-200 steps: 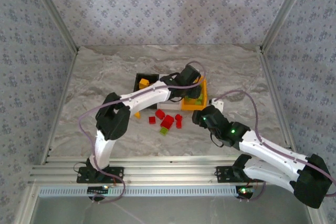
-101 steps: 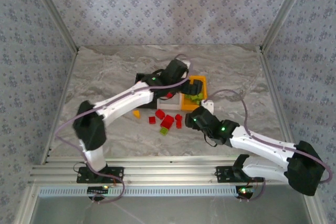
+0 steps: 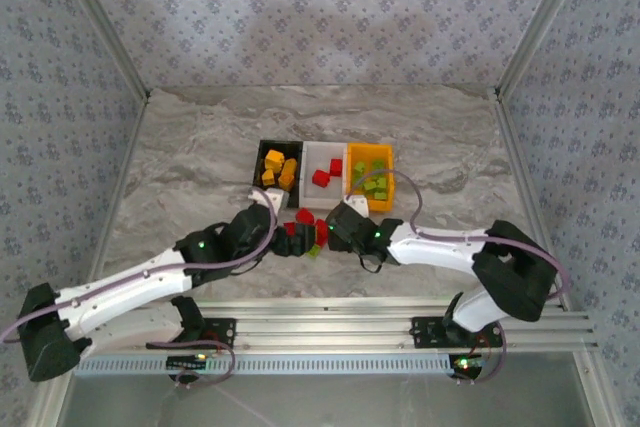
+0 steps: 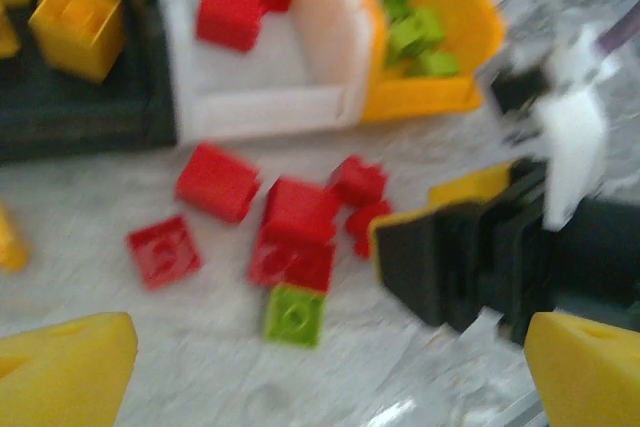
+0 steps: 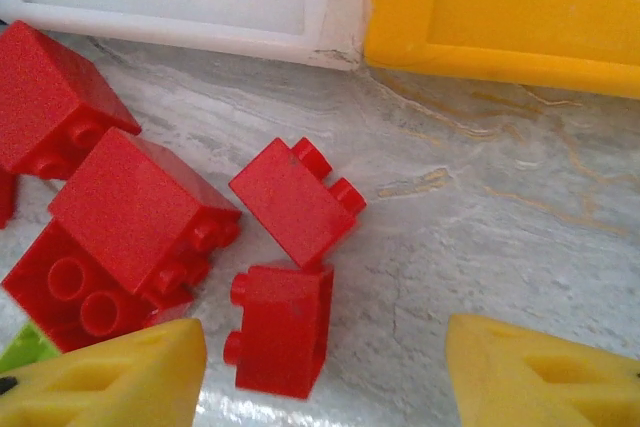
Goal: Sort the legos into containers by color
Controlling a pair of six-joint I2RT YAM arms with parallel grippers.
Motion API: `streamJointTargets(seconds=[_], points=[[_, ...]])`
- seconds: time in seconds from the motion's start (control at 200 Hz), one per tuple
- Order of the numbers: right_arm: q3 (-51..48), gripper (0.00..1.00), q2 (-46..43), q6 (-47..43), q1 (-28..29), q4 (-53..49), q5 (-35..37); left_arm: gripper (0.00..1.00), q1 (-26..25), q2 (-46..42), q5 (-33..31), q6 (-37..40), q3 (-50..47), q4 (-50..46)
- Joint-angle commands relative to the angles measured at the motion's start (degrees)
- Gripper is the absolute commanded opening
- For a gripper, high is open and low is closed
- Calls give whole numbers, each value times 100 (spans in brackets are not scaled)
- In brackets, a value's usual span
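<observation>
Three bins stand in a row, side walls touching, near the middle of the marbled table [image 3: 200, 147]: the black bin [image 3: 280, 144] on the left holds orange-yellow bricks [image 3: 277, 167], the white bin [image 3: 322, 154] in the middle holds two red bricks [image 3: 325, 174], and the orange-yellow bin [image 3: 380, 204] on the right holds lime green bricks [image 3: 370, 182]. Just in front of the white bin lies a cluster of loose bricks [image 4: 295, 237] on the bare table. Most are red, some chunky blocks with studs showing and one a flat square plate [image 4: 163, 250], and a single lime green brick [image 4: 295, 314] sits at the cluster's near edge. Both arms reach toward this cluster from either side, only the right one low. The left gripper [image 4: 325, 367] has its yellow fingers spread wide with nothing between them. The right gripper [image 5: 325, 372] is likewise spread wide and holds nothing. A small red brick [image 5: 280, 327] lies on its side on the table close to one of the right gripper's fingers, ungripped, with another red brick [image 5: 295, 200] tilted just beyond it.
</observation>
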Motion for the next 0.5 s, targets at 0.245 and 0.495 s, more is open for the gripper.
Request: streamJointTargets(seconds=[0.245, 0.495], points=[[259, 45, 729, -60, -56, 282, -171, 99, -34, -1074, -622, -761, -689, -615], [52, 28, 343, -145, 13, 288, -184, 99, -34, -1366, -803, -803, -851, -787]])
